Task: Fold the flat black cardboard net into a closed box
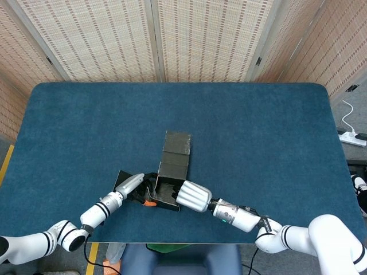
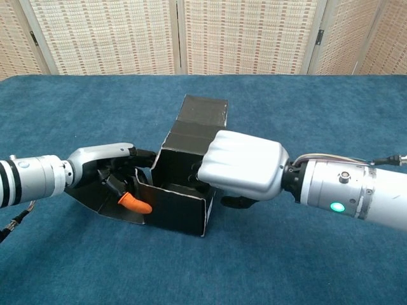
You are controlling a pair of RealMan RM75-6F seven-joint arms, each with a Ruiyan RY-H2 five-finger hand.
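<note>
The black cardboard net (image 1: 174, 162) (image 2: 191, 135) stands partly folded near the table's front edge. Its front wall (image 2: 178, 213) and back wall are up, and the lid panel (image 2: 203, 111) slopes away behind. My right hand (image 1: 194, 196) (image 2: 245, 166) grips the box's right wall, fingers curled over the top edge into the box and the thumb outside below. My left hand (image 1: 133, 187) (image 2: 100, 164) holds the front wall's left end, above the left side flap (image 2: 94, 198), which leans outward. An orange-tipped finger (image 2: 135, 204) (image 1: 149, 202) pokes in beside the front wall. The box's inside is mostly hidden.
The blue table (image 1: 258, 143) stretches wide to the rear and both sides. Its front edge (image 1: 172, 242) runs just below the box and my forearms. A woven folding screen (image 1: 189, 40) stands behind. A power strip (image 1: 351, 137) lies on the floor at right.
</note>
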